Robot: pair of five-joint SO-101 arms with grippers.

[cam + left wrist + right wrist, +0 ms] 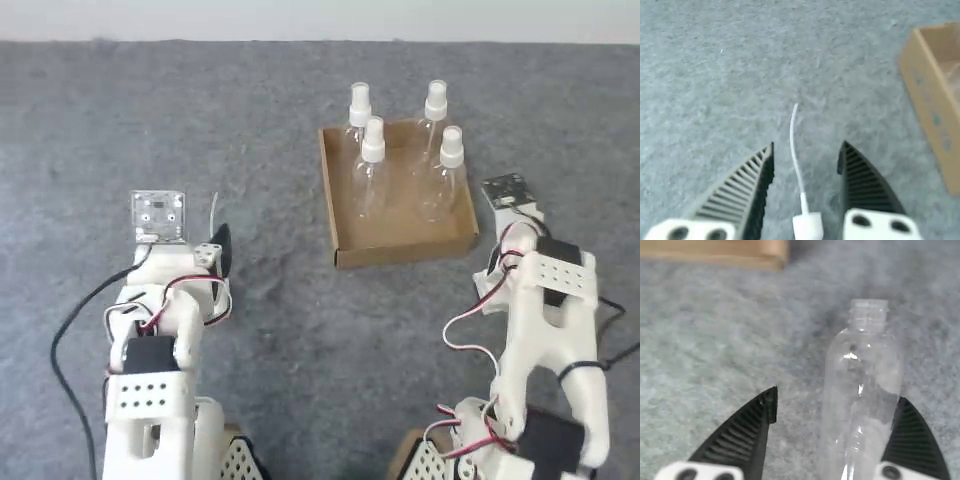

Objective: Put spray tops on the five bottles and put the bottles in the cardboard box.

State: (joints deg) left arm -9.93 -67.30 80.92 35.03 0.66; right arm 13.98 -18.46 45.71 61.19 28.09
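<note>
We see a table (150,120) with a grey, fuzzy cover, like a soft carpet. Toward the back of it sits the cardboard box (405,250), which is brown, flat and square with low walls. In the box stand four bottles (370,190). They are made of clear plastic, round and smooth, and each wears one of the white spray tops (373,140). They stand upright and close together, two in front and two behind. The left pincer (808,144) is low over the table, well apart from the box, and its jaws are half open. The jaws are black and pointed, with little ridges on the inner sides. Between them is the loose spray top (807,225), made of white plastic. Its thin tube (794,150) is long and a bit bent, and it sticks out past the tips of the jaws. We cannot see either jaw touching it. The right pincer (836,395) is near a corner of the box, and its jaws are wide apart. Between them is the open bottle (862,370), clear and shiny, with a screw neck and no top. Its neck points away from the pincer. It is right up against one jaw and apart from the other.
</note>
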